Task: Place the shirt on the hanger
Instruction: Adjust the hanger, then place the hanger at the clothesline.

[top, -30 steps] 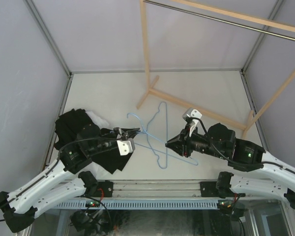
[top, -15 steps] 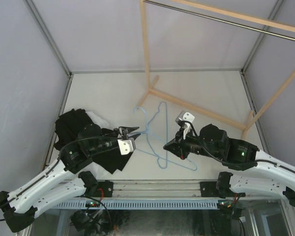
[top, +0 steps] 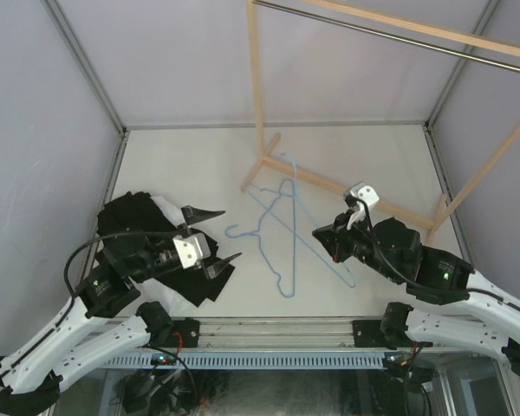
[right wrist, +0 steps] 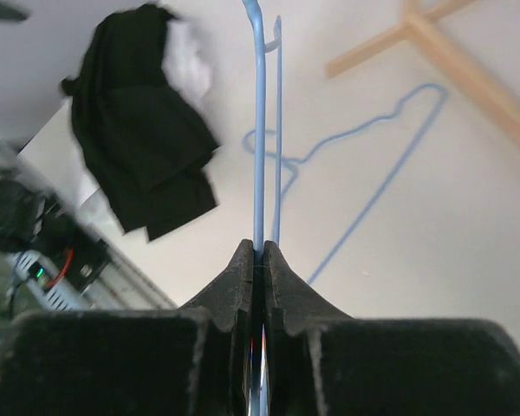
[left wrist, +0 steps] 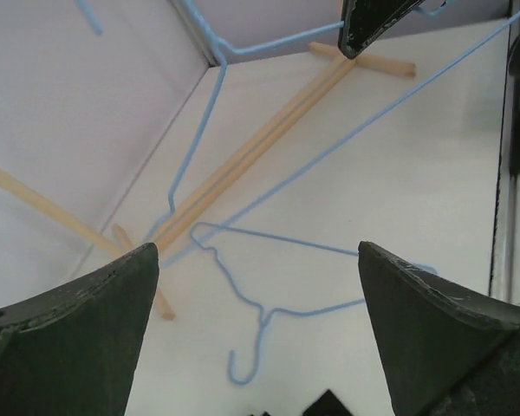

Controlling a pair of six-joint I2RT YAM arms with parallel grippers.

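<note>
Only a small white patch of the shirt shows, lying under a black garment at the table's left. My right gripper is shut on the wire of a thin blue hanger and holds it tilted above the table's middle. Another blue hanger lies flat beneath it, hook toward the left. My left gripper stands wide open over the black garment's right edge, holding nothing.
A wooden clothes rack with a metal rail stands at the back right. Its foot bar runs across the table behind the hangers. Grey walls close in both sides, and the frame edge lies near my bases.
My left gripper opened wide, let go of the hanger and drew back left. My right gripper closed on a hanger wire and moved it toward the back right.
</note>
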